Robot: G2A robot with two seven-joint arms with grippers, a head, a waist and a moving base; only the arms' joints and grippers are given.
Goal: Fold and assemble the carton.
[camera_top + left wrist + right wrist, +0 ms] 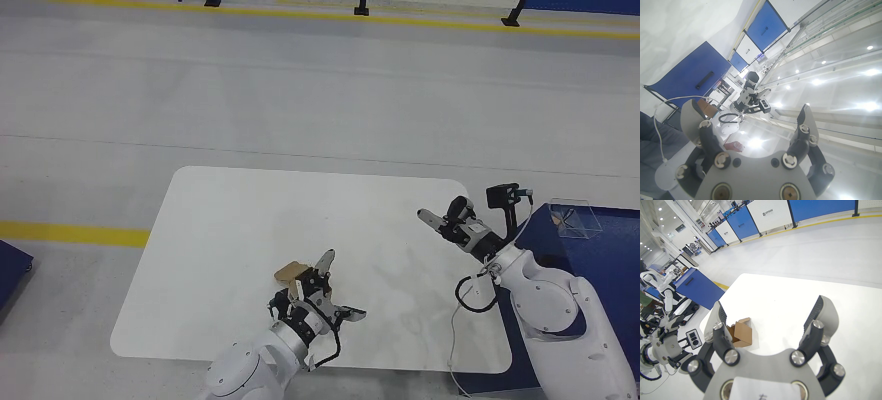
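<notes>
Both gaping empty, the left gripper point(339, 288) just beside the carton point(291, 271) and the right gripper point(770, 309) well apart from it should pinch opposite flaps squarely.

Blue and white partition panels point(745, 226) edge a pale floor point(791, 253) marked with yellow lines point(70, 234).

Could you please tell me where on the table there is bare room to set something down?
The far half of the table, beyond the carton, is bare, as is the middle between carton and right gripper. Crowded at the near edge, where the left gripper sits beside the carton.
</notes>
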